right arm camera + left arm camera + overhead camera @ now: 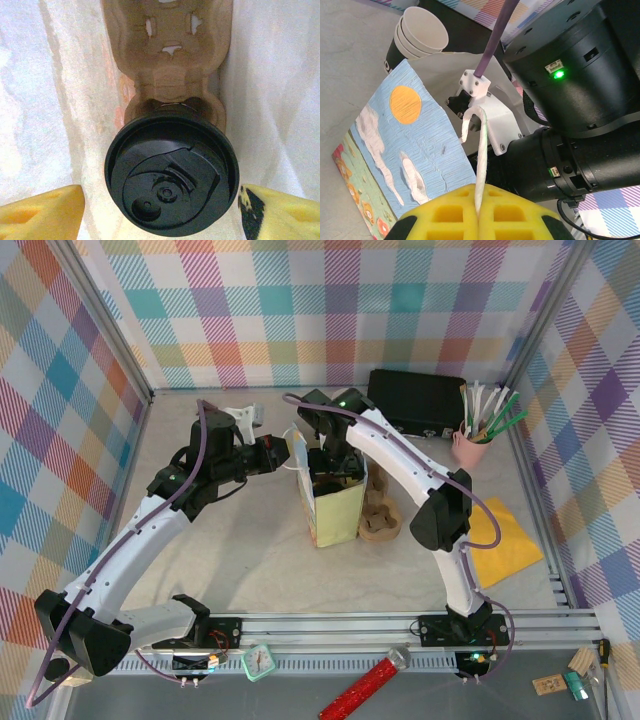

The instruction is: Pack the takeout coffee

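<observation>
The takeout coffee (pixel 171 180), its round black lid facing up, sits in a brown cardboard carrier (pixel 172 75) inside the paper bag (pixel 335 505). My right gripper (pixel 162 200) reaches down into the bag and is open, one yellow finger on each side of the lid. The left finger (pixel 45 212) stands clear of the lid and the right finger (pixel 280 212) is close by its rim. My left gripper (pixel 480 212) is shut on the bag's white twisted handle (pixel 481 160), beside the bag's printed blue side (pixel 415 145). In the top view the left gripper (pixel 290 452) is at the bag's upper left edge.
A stack of lidless paper cups (pixel 417 32) stands behind the bag. A second cardboard carrier (pixel 380 518) lies right of the bag. A black case (pixel 415 400) and a pink cup of utensils (pixel 480 435) stand at the back right, a yellow napkin (pixel 505 540) at the right.
</observation>
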